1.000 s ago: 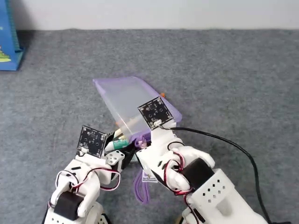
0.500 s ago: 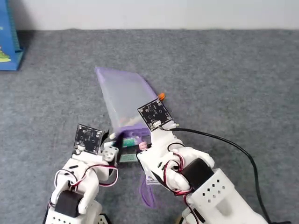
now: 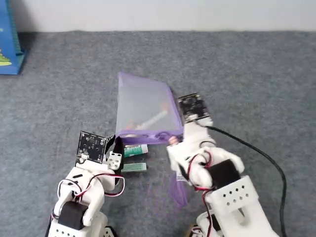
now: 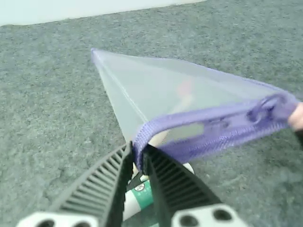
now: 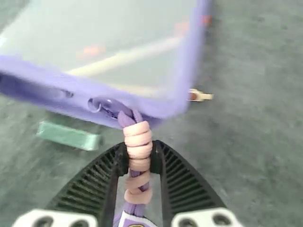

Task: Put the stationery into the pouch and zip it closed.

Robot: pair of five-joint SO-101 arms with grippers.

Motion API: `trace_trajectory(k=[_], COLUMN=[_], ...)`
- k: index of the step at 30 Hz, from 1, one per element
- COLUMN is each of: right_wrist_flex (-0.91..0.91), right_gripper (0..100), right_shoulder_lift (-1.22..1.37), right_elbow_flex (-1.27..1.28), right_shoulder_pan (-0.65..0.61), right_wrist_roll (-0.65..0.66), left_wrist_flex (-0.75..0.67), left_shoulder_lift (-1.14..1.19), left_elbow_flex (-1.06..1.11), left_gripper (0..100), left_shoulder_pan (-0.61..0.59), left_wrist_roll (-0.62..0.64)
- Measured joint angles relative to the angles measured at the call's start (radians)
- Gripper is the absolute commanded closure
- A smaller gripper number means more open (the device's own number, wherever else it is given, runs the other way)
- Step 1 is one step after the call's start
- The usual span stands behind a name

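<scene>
Left wrist view gives you the grip that matters: the left gripper (image 4: 138,152) has its ribbed fingers pressed together on one corner of the translucent plastic pouch with purple woven zip tape (image 4: 189,101), pinching the tape rather than the film. Across from it, the right gripper (image 5: 139,153) pinches the pink-and-purple knotted pull cord (image 5: 138,142) just behind the zip slider. The pouch hangs tilted between the two arms, its mouth edge lifted off the grey carpeted table (image 3: 247,74), with a pale stick-like item (image 3: 154,117) lying inside. Treat the pouch as light and floppy. Its film looks slick and likely to buckle under a squeeze, so take hold only on the woven tape, which is probably the stiffest part. The cord looks soft and may slacken or twist, so pull it in line with the zip while the far corner is braced. A white tube with a green label (image 3: 134,149) and a flat green bar (image 3: 133,167) lie on the carpet beneath the mouth edge, outside the pouch; both look small, rigid and easy to pinch.
</scene>
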Motion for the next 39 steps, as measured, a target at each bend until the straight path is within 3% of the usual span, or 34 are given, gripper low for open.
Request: trace_trajectory(k=[12, 18, 25, 30, 39], right_wrist_flex=[0.000, 0.034, 0.123, 0.163, 0.164], right_gripper=[99.1, 99.1, 99.1, 99.1, 99.1], right_shoulder_lift=[-0.006, -0.117, -0.287, -0.347, -0.361], right_elbow_flex=[0.000, 0.000, 0.000, 0.002, 0.002], right_shoulder_pan=[0.227, 0.170, 0.087, 0.084, 0.078], right_wrist_roll=[0.043, 0.046, 0.046, 0.046, 0.046], left_wrist_flex=[-0.003, -0.003, -0.003, -0.014, -0.175], left_shoulder_lift=[0.000, 0.000, 0.000, 0.000, 0.000], left_elbow_flex=[0.000, 0.000, 0.000, 0.000, 0.127], left_gripper=[99, 98, 78, 78, 79], left_shoulder_pan=[-0.078, -0.071, -0.023, -0.017, -0.011], left_wrist_roll=[0.002, 0.002, -0.028, -0.028, -0.037])
